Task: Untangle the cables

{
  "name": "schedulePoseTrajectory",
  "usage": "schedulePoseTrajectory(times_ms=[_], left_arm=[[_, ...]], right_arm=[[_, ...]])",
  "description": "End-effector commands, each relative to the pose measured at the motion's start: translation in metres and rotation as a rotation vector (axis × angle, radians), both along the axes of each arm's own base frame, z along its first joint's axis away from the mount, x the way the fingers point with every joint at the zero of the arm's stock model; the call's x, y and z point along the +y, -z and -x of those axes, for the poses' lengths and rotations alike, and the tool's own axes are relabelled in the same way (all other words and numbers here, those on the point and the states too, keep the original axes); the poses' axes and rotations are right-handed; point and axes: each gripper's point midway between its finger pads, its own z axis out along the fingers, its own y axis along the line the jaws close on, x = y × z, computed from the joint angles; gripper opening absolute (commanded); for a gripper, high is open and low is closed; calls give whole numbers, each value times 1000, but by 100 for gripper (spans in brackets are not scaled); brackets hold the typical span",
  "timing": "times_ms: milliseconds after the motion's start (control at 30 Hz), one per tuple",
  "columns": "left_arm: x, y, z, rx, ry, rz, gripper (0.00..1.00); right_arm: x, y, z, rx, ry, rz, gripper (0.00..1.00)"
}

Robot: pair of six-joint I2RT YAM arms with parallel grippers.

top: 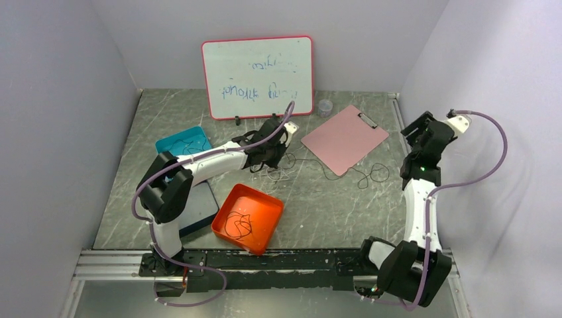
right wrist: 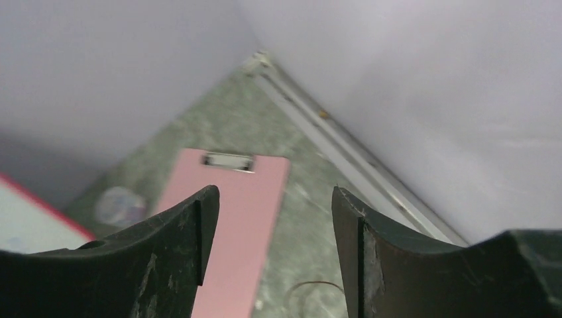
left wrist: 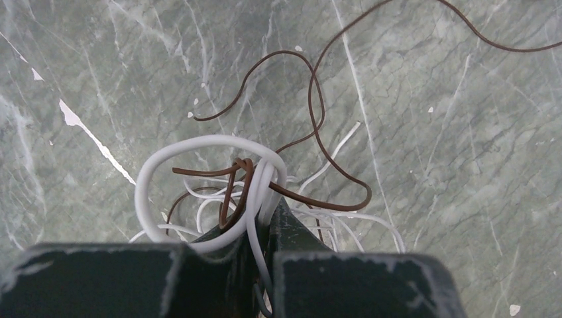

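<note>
Partly, left end effector (left wrist: pixel 260 226) hides cables (left wrist: pixel 140 192).

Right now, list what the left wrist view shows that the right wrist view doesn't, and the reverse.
Left wrist only: the left end effector shut on a looped white cable tangled with a brown cable. Right wrist only: the open, empty right end effector, a pink clipboard, the red edge of a whiteboard and the wall. Both: the marbled green table.
</note>
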Motion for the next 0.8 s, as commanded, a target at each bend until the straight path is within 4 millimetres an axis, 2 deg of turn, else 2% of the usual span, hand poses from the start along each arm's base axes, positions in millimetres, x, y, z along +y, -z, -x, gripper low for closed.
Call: schedulePoseTrajectory(times_ms=[0,67,167,233,267,333,433,533,633,767], left_arm=[[-4,-10,0,-20,28,0,7],[-4,-12,-1,-24,30,2,7],[-5,-14,-2,-29,31,3,7],[-4,-17,-1,-33,29,2,7],[-2,-17,-1,-36,26,2,7],[-1,-20,0,-38,24,3,7],[1,-22,2,-37,28,6,7],[0,-23,4,-34,33,18,7],[-2,-23,6,-24,37,29,7],[-3,-23,8,-17,35,40,7]], right_arm=[[61,-25,-29,-146,-343,-59,66],[107,-20,-40,-156,-544,-87,67],[174,5,-46,-85,-741,-53,68],[218,22,-39,-53,-880,-25,68],[241,37,-30,-38,-961,-42,69],[271,53,-13,-35,-1089,-57,69],[309,71,17,-58,-1273,-62,70],[336,80,39,-105,-1377,-69,72],[356,89,49,-127,-1442,-31,73],[369,95,49,-148,-1466,-15,73]])
